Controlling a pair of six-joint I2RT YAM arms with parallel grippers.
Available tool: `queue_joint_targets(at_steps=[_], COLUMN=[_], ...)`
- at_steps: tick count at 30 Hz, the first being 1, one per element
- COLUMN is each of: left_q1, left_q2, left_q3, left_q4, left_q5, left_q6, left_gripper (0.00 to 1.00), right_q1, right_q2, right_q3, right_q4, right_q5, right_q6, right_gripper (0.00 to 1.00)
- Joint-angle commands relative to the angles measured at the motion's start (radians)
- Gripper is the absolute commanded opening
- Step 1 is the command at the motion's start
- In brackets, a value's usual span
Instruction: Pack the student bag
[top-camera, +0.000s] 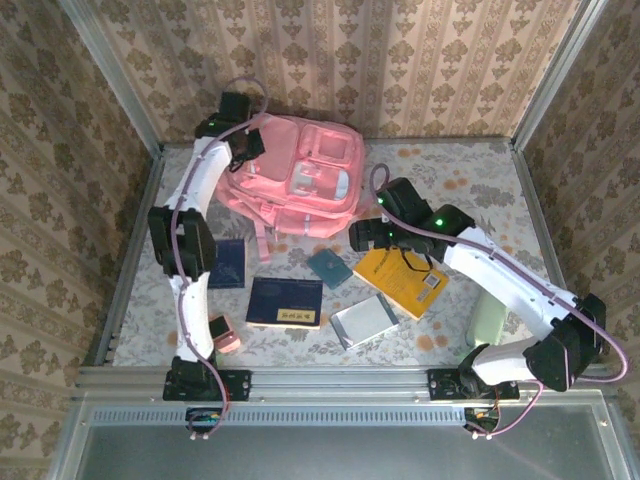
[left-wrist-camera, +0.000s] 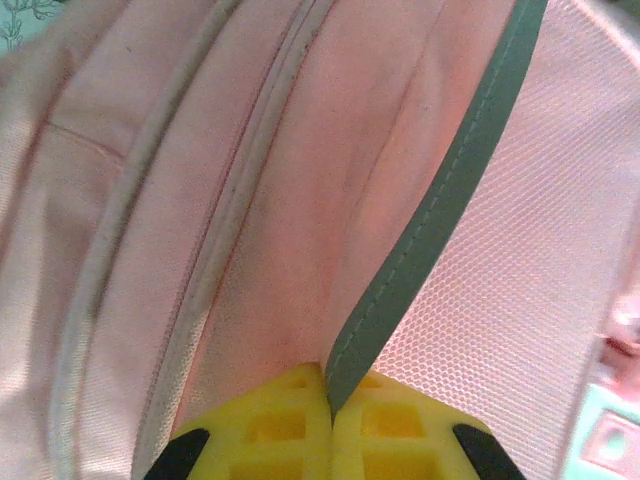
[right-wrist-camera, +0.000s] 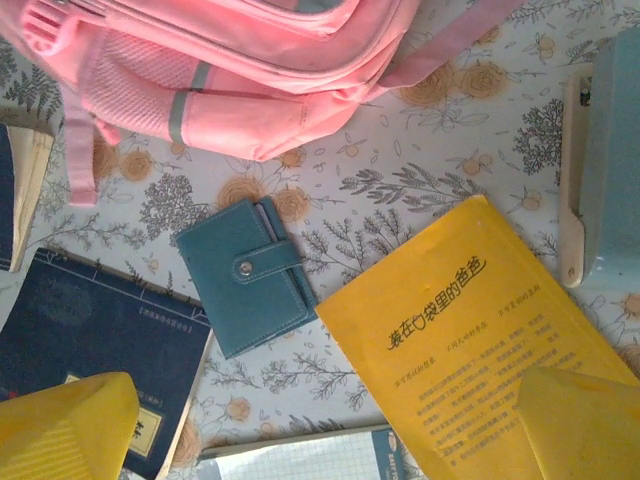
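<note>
Top view: we list the student bag (top-camera: 300, 180) at the worktop's (top-camera: 450, 170) far side, with the left jaws at its left edge and the right jaws near its near right corner.
Left wrist: left jaws pressed together, pinching the bag's grey trim (left-wrist-camera: 440, 210).
Right wrist: right jaws spread above a teal wallet (right-wrist-camera: 250, 275); the bag lies beyond, apart from them.

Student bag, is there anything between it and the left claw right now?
Nothing visible stands in the way. The left claw is shut directly on a grey-green strip that is part of the student bag, with the bag's pink fabric on both sides of it.
</note>
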Motion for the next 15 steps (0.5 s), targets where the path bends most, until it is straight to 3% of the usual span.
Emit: queue_joint_targets(at_steps=[1, 4, 9, 12, 15], left_q1=[-0.011, -0.032, -0.042, -0.077, -0.122], left_q2=[-0.11, -0.171, -0.277, -0.315, -0.324], left_q3=[0.004, -0.067, -0.215, -0.266, -0.29], left_q4=[0.011, 0.016, 0.093, 0.139, 0.171], left_q5=[0.071, 0.059, 0.095, 0.067, 0.058], left_q6=[-0.136, -0.186, -0.282, -0.227, -0.083], left_gripper=[0.0, 0.0, 0.0, 0.0, 0.0], right_q1=[-0.021, -0.05, -0.117, -0.141, -0.142], right_q2=[0.018, 0.056, 0.164, 0.259, 0.37], right_q3=[0.058, 0.097, 0.21, 0.306, 0.41], right_q4=[0.001, 0.073, 0.152, 0.19, 0.208], right_q5=[-0.032, -0.143, -0.375, -0.478, -0.539], right_q6=[0.007, 0.029, 0.087, 0.167, 0.252], right_gripper=[0.99, 0.97, 0.82, 0.73, 0.67])
